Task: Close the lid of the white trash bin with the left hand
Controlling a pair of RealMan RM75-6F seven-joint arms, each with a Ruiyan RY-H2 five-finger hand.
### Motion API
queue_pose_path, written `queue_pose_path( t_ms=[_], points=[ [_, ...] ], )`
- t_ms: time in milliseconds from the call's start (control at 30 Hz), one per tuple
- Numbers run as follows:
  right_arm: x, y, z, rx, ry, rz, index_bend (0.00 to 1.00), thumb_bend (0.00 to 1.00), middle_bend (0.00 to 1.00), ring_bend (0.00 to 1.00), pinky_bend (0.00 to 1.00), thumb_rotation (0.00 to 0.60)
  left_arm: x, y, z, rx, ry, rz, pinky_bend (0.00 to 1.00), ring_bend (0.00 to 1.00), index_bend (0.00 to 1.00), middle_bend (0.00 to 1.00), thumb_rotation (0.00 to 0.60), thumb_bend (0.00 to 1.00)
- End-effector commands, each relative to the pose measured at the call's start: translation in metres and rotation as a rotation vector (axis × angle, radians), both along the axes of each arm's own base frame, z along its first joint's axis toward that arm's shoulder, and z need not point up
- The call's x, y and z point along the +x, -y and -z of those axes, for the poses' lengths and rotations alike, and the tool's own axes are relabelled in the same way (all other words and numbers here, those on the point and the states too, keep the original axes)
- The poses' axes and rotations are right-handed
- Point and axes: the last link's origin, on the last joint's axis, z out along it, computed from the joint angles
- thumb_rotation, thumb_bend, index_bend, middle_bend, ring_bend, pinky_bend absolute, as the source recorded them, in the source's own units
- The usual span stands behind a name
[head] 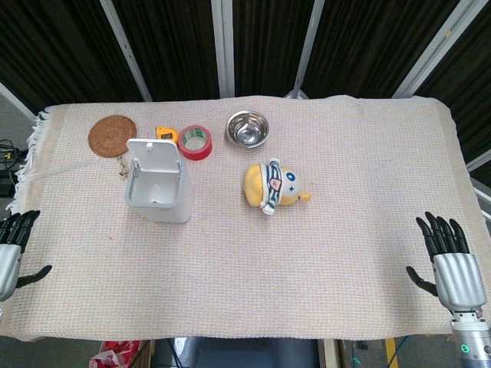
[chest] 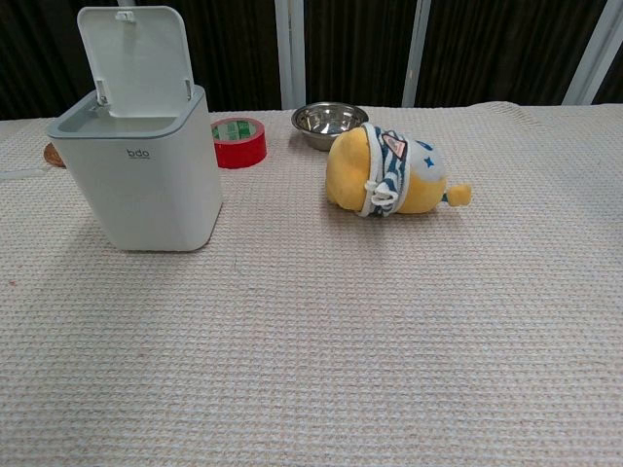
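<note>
The white trash bin (head: 159,195) (chest: 141,175) stands on the left part of the table. Its lid (head: 153,156) (chest: 136,58) is swung up and stands upright at the bin's far side. My left hand (head: 11,253) shows at the left edge of the head view, well to the near left of the bin, with fingers spread and nothing in it. At the near right corner my right hand (head: 451,264) is also spread and holds nothing. The chest view shows neither hand.
Behind the bin lie a red tape roll (head: 195,142) (chest: 238,142), a yellow tape measure (head: 166,133) and a round woven coaster (head: 112,135). A steel bowl (head: 247,128) (chest: 329,124) sits at the back centre. A yellow plush toy (head: 274,185) (chest: 389,172) lies mid-table.
</note>
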Motion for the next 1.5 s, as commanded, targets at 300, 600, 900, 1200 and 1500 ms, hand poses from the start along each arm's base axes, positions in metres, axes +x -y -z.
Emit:
queue_pose_path(
  t_ms=[300,600,900,1200,1500],
  points=[
    [0.003,0.002,0.004,0.020,0.020,-0.001,0.00,0.24,0.00,0.00,0.00,0.600,0.099,-0.088,-0.036,-0.030,0.080,0.080,0.95,0.94,0.00,1.00,0.600,0.68],
    [0.000,0.002,0.001,0.022,0.055,0.018,0.00,0.24,0.00,0.00,0.00,0.600,0.162,-0.139,-0.039,-0.133,0.081,0.057,0.97,0.96,0.08,1.00,0.600,0.75],
    [-0.002,0.000,-0.001,0.031,0.077,0.029,0.00,0.24,0.00,0.00,0.00,0.600,0.199,-0.181,-0.023,-0.169,0.022,0.016,0.97,0.97,0.14,1.00,0.600,0.77],
    [-0.004,0.000,-0.004,0.033,0.097,0.037,0.00,0.24,0.00,0.00,0.00,0.600,0.226,-0.203,0.002,-0.202,0.021,-0.047,0.98,0.97,0.20,1.00,0.600,0.77],
    [-0.004,-0.002,-0.005,0.034,0.108,0.028,0.00,0.24,0.00,0.00,0.00,0.600,0.236,-0.216,0.017,-0.230,0.029,-0.104,0.98,0.97,0.23,1.00,0.600,0.77]
  ],
)
